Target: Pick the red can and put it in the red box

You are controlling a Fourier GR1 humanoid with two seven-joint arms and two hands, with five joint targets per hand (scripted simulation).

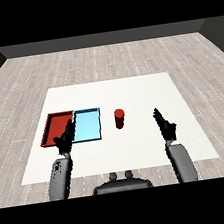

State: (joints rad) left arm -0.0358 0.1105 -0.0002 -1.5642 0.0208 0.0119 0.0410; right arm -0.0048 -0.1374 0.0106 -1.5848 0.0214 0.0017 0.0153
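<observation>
From the head view: reach the right hand (166, 125), fingers straight and holding nothing, leftward to the upright red can (119, 118) just right of the light blue tray (87, 126), curl round it, then carry past to the red tray (57, 127), left hand (66, 139) likewise uncurled.

Light is even and fairly bright across the white table (139, 145), with no glare or hot spot on it. The grey plank floor (106, 59) reads a shade dimmer, and the far wall beyond it is dark. Shadows are faint: only a soft darkening sits at the foot of the red can (119, 118) (its direction cannot be told). The red tray (49, 127) and blue tray (95, 136) show flat, uniform colour. Straight edges stay straight toward the left and right sides.
</observation>
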